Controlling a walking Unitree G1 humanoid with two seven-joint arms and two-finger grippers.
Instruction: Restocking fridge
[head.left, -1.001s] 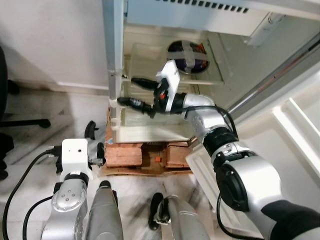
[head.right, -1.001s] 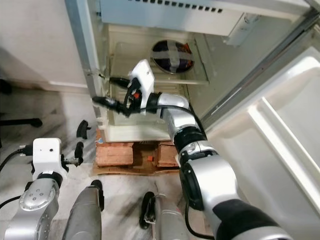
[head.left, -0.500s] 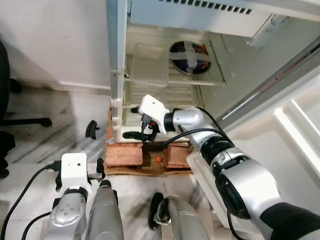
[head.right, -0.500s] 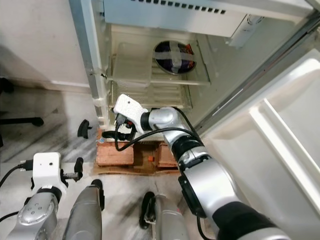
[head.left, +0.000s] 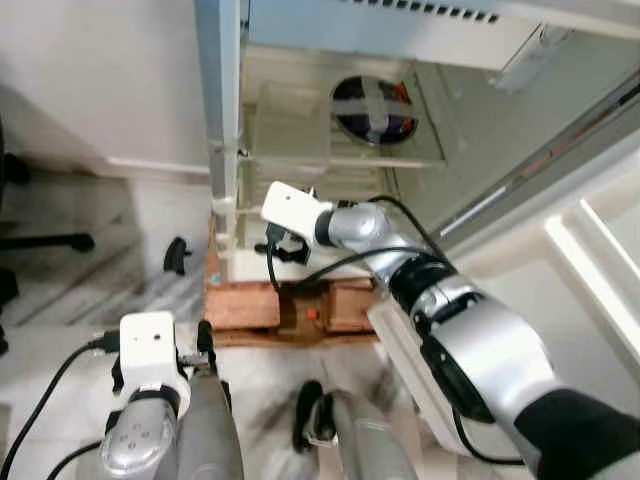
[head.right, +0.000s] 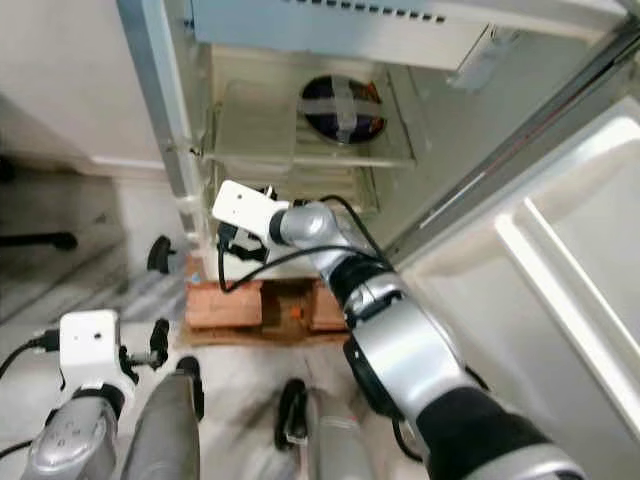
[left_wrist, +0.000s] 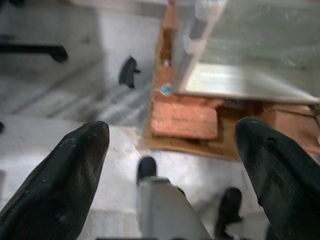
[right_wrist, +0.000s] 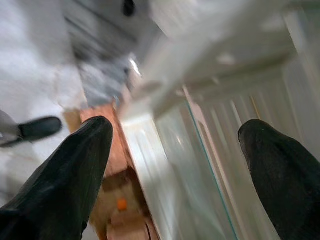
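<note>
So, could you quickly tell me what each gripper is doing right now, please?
Left gripper: open, holding nothing, well above the floor.
Right gripper: open, holding nothing, at the fridge's open front.

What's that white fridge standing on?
The white fridge rests on reddish bricks over a flat brown cardboard sheet on the floor. What lies further back beneath is hidden by the fridge.

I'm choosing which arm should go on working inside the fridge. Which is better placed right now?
The right. Its end effector is open and already at the fridge's open front, below the shelf holding the covered bowl. The left end effector hangs well above the floor, short of the fridge.
</note>
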